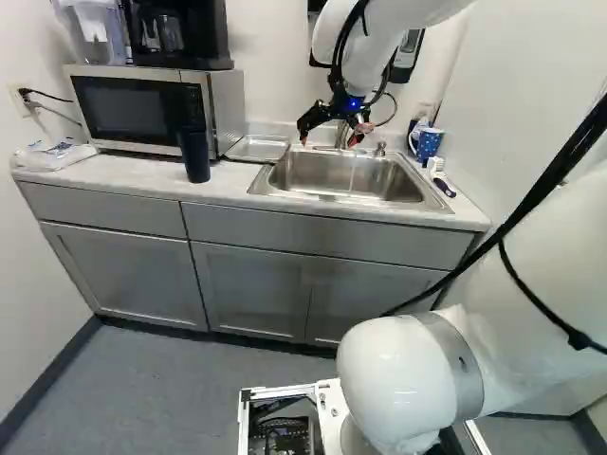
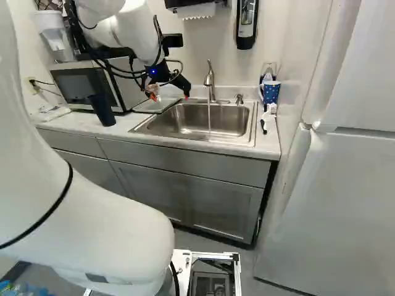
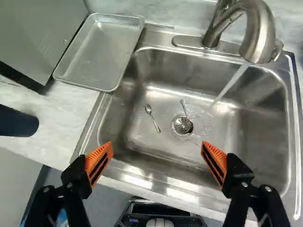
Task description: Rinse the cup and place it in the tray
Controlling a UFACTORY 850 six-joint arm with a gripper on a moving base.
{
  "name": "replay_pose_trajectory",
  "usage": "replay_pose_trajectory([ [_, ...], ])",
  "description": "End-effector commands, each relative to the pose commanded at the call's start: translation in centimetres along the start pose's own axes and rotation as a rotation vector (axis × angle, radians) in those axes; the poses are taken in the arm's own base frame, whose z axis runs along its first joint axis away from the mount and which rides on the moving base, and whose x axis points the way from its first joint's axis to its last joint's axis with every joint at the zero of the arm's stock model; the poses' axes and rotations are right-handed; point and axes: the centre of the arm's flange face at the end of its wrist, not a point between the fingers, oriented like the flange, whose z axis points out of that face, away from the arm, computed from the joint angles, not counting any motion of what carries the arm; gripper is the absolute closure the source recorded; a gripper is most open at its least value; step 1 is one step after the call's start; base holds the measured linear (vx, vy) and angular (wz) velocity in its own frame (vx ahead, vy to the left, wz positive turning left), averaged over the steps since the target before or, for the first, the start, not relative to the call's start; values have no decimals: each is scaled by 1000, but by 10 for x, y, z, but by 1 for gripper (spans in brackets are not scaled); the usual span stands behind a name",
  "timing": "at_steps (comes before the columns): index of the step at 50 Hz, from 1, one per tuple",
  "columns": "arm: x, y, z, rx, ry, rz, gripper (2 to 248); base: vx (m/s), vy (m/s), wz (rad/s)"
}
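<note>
A: Why hold the black gripper with orange pads (image 3: 156, 147) above the brushed-steel sink (image 3: 251, 127)?

B: Probably to stay central before any reach. Fingers spread wide, nothing pinched between. Aimed downward, clear of the curved steel tap (image 3: 258, 30).

A: And the cup?

B: Hard to name for certain. Likely the tall dark tumbler (image 3: 18, 121), upright on the pale counter (image 1: 114, 172) ahead of the silver-and-black microwave (image 1: 133, 109), exposed enough for a side grasp. Otherwise the dark blue mug with white dots (image 2: 270, 92), upright on the opposite side of the sink, handle toward the basin, perhaps for easy lifting.

A: Why run the tap?

B: For rinsing, presumably. Nothing under the thin stream of water (image 2: 209, 117), so rinsing still to do.

A: The tray?

B: A shallow rectangular metal tray (image 3: 104, 52), flat between microwave and sink, likely there for a short, drip-sparing carry.

A: Now count.

B: One gripper, two orange pads. One tumbler, one mug, one tray, one microwave, one tap. One white brush (image 2: 268, 116) near the mug. In the sink, one round drain (image 3: 183, 125) and two pieces of small metal cutlery: a spoon (image 3: 152, 116) beside the drain, a slim handle (image 3: 183, 107) reaching toward it.
</note>
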Motion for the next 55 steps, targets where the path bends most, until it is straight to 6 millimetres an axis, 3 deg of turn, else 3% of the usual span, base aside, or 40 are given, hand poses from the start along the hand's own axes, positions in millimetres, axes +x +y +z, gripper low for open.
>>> replay_pose_trajectory([
  [55, 7, -90, 7, 123, -10, -163, 3, 0, 0, 0],
])
